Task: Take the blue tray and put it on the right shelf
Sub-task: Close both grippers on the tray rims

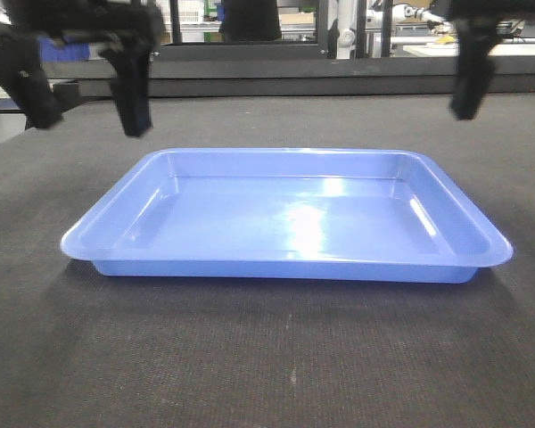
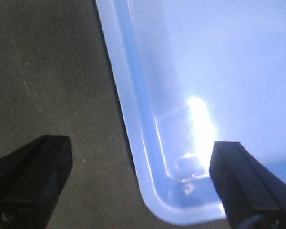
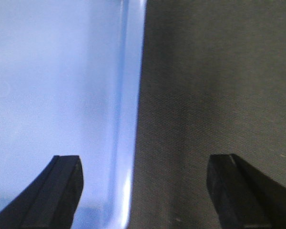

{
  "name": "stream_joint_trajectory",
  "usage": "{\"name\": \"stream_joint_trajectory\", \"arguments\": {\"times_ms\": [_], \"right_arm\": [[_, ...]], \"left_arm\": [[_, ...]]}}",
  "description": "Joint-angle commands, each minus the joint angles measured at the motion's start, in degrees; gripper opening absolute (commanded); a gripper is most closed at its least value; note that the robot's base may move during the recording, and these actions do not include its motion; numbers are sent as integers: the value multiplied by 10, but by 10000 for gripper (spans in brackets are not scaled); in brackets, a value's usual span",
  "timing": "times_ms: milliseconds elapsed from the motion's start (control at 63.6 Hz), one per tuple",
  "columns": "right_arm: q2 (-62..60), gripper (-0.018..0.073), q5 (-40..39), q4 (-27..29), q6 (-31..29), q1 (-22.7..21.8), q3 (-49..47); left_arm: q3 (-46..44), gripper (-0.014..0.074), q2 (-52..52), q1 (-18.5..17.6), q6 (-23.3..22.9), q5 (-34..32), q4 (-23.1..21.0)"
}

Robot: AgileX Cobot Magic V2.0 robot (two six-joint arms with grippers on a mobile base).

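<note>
The blue tray [image 1: 285,223] lies flat and empty in the middle of the dark tabletop. My left gripper [image 1: 85,107] hangs open above and behind the tray's left end. In the left wrist view this gripper [image 2: 140,191] straddles the tray's [image 2: 205,71] left rim near a rounded corner, without touching it. My right gripper [image 1: 510,94] hangs open above the tray's right end. From the right wrist, the gripper [image 3: 145,195] spans the right rim of the tray [image 3: 52,86], one finger over the tray and one over the table. The right shelf is out of view.
The dark textured tabletop [image 1: 267,357] stretches around the tray on all sides. A dark rail [image 1: 339,76] runs across the back edge, with workshop clutter behind it.
</note>
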Motion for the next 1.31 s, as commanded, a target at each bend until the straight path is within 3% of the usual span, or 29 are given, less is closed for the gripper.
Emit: {"name": "stream_joint_trajectory", "arguments": {"times_ms": [0,63,315,692,1022,1148,1290], "right_arm": [[1,624,-35,17,6,2,-28],[15,624,-46,20,6,2,-28],[72,624,-54,19,6,2,-28],[118,624,-79,15,5,2,-28],[142,622,-75,14,-5,2,-28],[142,545,-74,14,-5,2,-28],[142,339,-66,14,-5,2,-28]], "left_arm": [[-32,489,-8,-2,-34,-8,29],[-36,486,3,-2,-49,-15,45],[-36,486,46,0,-49,-33,39],[-36,486,78,38,-50,-42,-6],[-36,486,96,38,-50,-54,-30],[-36,484,105,38,-50,-47,-34],[-36,386,110,38,-50,-45,-48]]}}
